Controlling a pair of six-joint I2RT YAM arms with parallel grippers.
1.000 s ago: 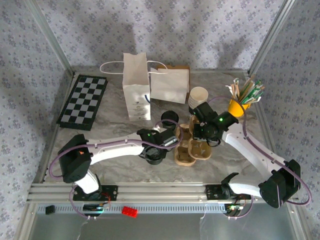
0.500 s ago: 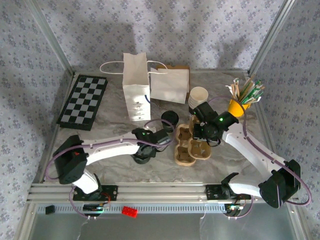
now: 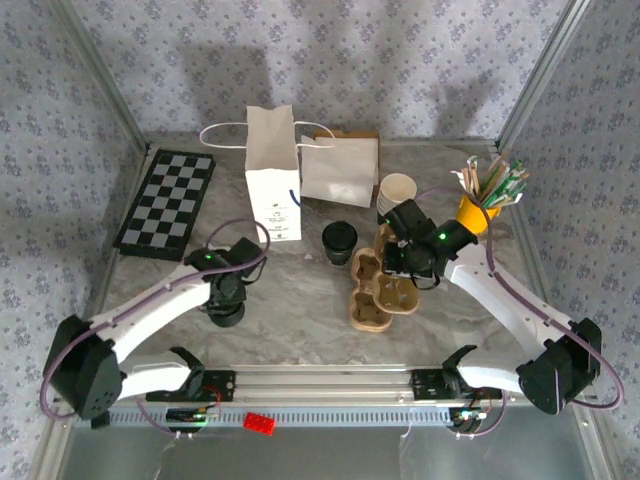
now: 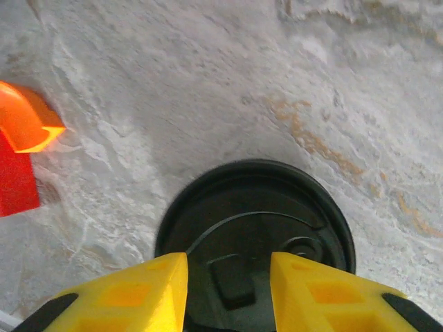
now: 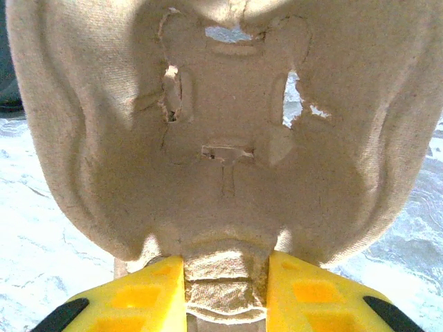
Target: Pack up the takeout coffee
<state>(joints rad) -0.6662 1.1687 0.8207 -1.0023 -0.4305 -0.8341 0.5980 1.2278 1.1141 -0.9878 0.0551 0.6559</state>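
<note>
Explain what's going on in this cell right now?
The right gripper is pinched shut on an edge of the pulp cup carrier at mid-table; the carrier's wells look empty. The left gripper is off to the left, pointing down, with its fingers either side of a black lid. Whether it actually grips the lid is unclear. A white paper bag stands open at the back.

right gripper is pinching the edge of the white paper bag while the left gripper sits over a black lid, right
No: the right gripper is pinching the edge of the cardboard cup carrier, as the right wrist view shows. The left gripper sits over a black lid.
</note>
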